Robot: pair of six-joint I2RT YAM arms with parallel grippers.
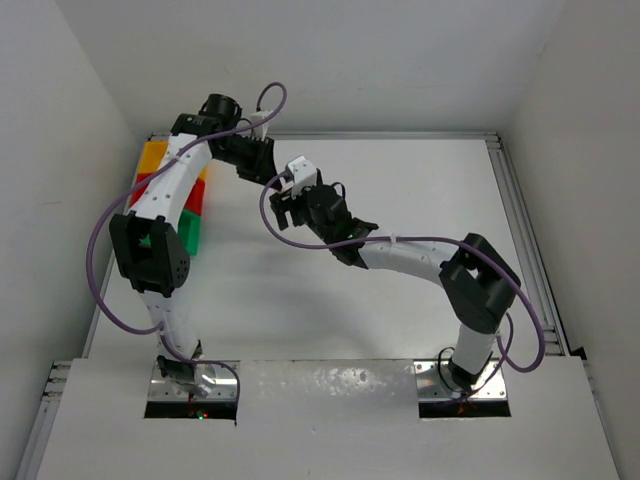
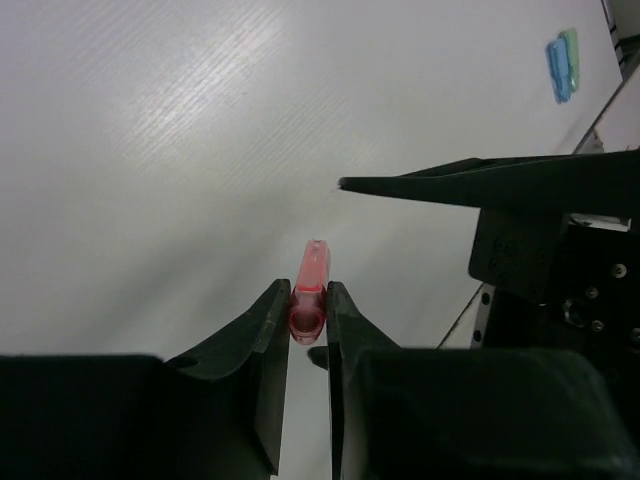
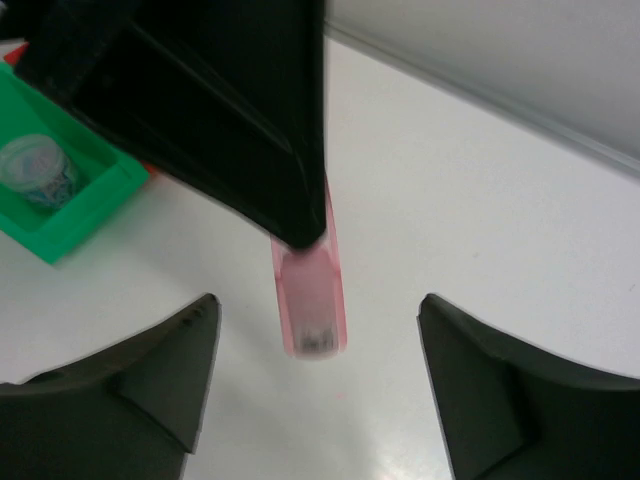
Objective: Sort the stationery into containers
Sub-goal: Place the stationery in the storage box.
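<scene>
Left claw [image 2: 308, 292] clamped on pink stick [image 2: 314, 262], right claw [image 3: 318, 305] spread wide beside it, green bin [image 3: 62, 222] edge nearby.

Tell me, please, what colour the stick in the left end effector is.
The stick is pastel pink, clearest in the right wrist view.

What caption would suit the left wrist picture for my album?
Left gripper, jaws shut on a pink stick; blue stick and green stick lie beyond.

We see a translucent pink stick [image 2: 312, 270] pinched at one end in the left gripper's [image 2: 308, 295] jaws. A blue stick [image 2: 558, 72] and a green stick [image 2: 570, 50] lie side by side, touching, on the desk [image 2: 150, 150]. A small clear tub [image 3: 38, 170] sits in the green bin [image 3: 85, 205].
</scene>
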